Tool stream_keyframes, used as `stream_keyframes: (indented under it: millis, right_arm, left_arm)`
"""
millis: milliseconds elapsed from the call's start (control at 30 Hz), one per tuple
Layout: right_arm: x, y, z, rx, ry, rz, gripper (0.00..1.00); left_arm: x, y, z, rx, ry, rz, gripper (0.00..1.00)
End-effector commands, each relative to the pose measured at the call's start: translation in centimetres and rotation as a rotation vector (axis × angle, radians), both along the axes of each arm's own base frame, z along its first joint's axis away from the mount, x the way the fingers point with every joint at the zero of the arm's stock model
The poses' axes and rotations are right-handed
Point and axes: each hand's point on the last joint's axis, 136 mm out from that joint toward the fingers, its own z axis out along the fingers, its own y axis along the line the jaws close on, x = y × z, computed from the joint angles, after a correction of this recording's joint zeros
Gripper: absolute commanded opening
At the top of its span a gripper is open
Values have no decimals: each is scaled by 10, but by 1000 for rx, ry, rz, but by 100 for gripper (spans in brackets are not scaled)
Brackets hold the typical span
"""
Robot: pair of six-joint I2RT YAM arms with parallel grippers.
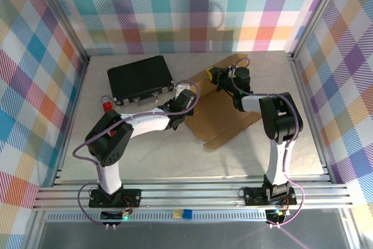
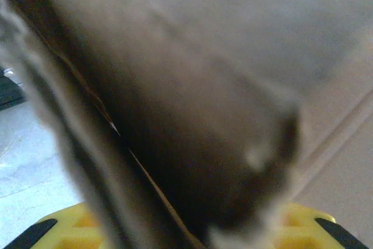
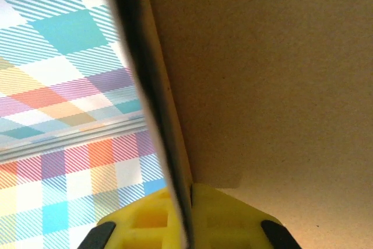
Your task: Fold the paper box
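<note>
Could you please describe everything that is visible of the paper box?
The paper box is plain brown cardboard, not yet a box: a cut sheet with flaps, lying mostly flat on the table, right of the black case. A far flap is pinched in the shut right hand. A raised, blurred flap stands between the fingers of the left hand; whether they grip it is unclear.

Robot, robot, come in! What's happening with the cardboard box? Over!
Right tool shut on far edge of the paper box. Left tool around a flap, grip unclear. Box not yet folded up. Black case off to its left, not blocking.
</note>
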Motion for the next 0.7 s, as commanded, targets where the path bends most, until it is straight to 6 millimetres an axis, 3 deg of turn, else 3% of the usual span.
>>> stream_keyframes:
  millis: [0, 433, 667]
  right_arm:
    - [-13, 3, 0, 43, -18, 44, 0]
    - [-20, -11, -12, 81, -21, 56, 0]
    - [-16, -11, -8, 84, -23, 47, 0]
  left_arm:
    - [6, 6, 4, 45, -31, 38, 38]
    - [-2, -8, -4, 115, -48, 43, 41]
    - [1, -1, -14, 195, -43, 109, 33]
